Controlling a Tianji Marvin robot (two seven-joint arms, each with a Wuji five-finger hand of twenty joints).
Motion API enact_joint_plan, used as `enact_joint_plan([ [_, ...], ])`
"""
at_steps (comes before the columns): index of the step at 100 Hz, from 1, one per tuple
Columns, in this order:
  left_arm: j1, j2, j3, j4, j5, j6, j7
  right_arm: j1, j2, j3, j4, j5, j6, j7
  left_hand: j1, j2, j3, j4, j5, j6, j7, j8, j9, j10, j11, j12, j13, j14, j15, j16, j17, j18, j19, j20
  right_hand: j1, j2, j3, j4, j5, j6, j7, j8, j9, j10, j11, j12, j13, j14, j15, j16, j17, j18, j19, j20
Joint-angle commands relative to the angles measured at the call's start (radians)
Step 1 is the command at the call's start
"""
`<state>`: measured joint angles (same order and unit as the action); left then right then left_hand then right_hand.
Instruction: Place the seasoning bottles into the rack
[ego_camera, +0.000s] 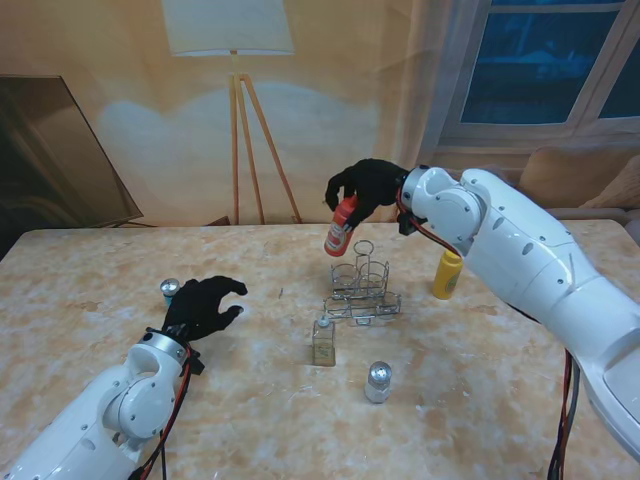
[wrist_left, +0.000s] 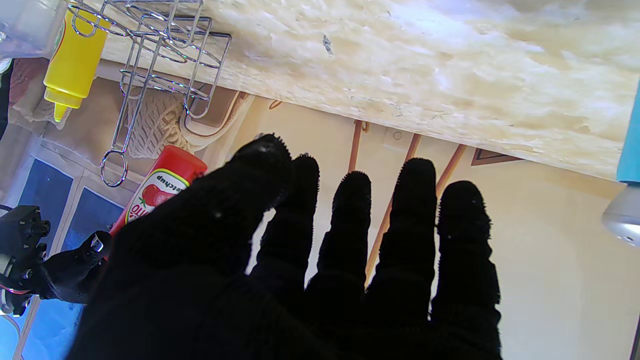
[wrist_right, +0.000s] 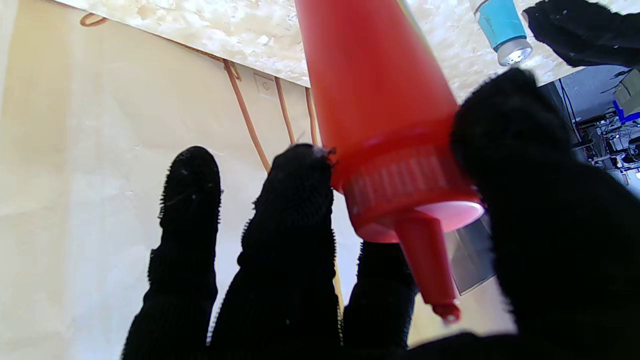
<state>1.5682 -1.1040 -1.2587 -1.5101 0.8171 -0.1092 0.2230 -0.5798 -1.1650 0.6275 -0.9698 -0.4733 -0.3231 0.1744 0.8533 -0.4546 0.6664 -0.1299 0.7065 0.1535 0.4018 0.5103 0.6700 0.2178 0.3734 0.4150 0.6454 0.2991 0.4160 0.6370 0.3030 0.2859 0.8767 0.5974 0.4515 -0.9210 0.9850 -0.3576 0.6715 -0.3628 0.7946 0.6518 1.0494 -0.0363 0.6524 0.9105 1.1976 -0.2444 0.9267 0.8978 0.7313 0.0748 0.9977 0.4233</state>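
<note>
My right hand (ego_camera: 366, 186) is shut on a red ketchup bottle (ego_camera: 340, 230), holding it by the cap end in the air just beyond the wire rack (ego_camera: 361, 290). In the right wrist view the fingers (wrist_right: 295, 210) pinch the red cap of the ketchup bottle (wrist_right: 380, 115). The rack holds no bottles. A yellow bottle (ego_camera: 447, 274) stands to the rack's right. A small clear bottle (ego_camera: 323, 342) and a silver-topped shaker (ego_camera: 378, 381) stand nearer to me than the rack. My left hand (ego_camera: 205, 305) hovers open beside a blue silver-capped shaker (ego_camera: 170, 291).
The marbled table (ego_camera: 90, 300) spreads wide on the left. A floor lamp's tripod (ego_camera: 250, 140) and a dark panel (ego_camera: 60, 150) stand beyond the far edge. In the left wrist view the rack (wrist_left: 160, 55), yellow bottle (wrist_left: 72, 60) and ketchup bottle (wrist_left: 160, 187) show past my spread fingers (wrist_left: 350, 235).
</note>
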Motion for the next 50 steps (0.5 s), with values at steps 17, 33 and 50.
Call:
enact_joint_plan([
  [17,0.001,-0.003,0.000,0.003,-0.004,0.003,-0.014,0.044,-0.023,-0.050,0.052,0.005,-0.042,0.020,0.008,-0.010,0.011,-0.003,-0.010,-0.007,0.008,0.013,-0.033,-0.017,-0.008,-0.005,-0.026,-0.001,-0.014,0.014,-0.011,-0.007,0.000,-0.010,0.152,0.124,0.174,0.108,0.097,-0.091,0.246,0.070,0.021,-0.123,0.098,0.049,-0.021,-0.026,0.025,0.010,-0.011,0.005,0.008,0.024],
  [33,0.001,-0.003,-0.001,0.004,-0.004,0.002,-0.013,0.070,-0.033,-0.088,0.088,-0.013,-0.070,0.000,0.009,-0.011,0.010,-0.003,-0.009,-0.009,0.008,0.014,-0.033,-0.016,-0.008,-0.004,-0.026,-0.002,-0.013,0.014,-0.010,-0.007,0.000,-0.009,0.152,0.123,0.173,0.108,0.096,-0.093,0.247,0.068,0.022,-0.124,0.099,0.048,-0.022,-0.027,0.025,0.007,-0.012,0.005,0.008,0.026],
  [50,-0.001,-0.003,0.000,0.006,-0.005,0.002,-0.014,0.088,-0.043,-0.120,0.120,-0.012,-0.085,-0.005,0.010,-0.011,0.010,-0.003,-0.009,-0.008,0.008,0.014,-0.034,-0.017,-0.008,-0.004,-0.026,-0.003,-0.014,0.014,-0.011,-0.007,-0.001,-0.010,0.151,0.120,0.176,0.109,0.097,-0.095,0.248,0.066,0.022,-0.126,0.099,0.046,-0.021,-0.027,0.028,0.005,-0.012,0.005,0.007,0.027],
])
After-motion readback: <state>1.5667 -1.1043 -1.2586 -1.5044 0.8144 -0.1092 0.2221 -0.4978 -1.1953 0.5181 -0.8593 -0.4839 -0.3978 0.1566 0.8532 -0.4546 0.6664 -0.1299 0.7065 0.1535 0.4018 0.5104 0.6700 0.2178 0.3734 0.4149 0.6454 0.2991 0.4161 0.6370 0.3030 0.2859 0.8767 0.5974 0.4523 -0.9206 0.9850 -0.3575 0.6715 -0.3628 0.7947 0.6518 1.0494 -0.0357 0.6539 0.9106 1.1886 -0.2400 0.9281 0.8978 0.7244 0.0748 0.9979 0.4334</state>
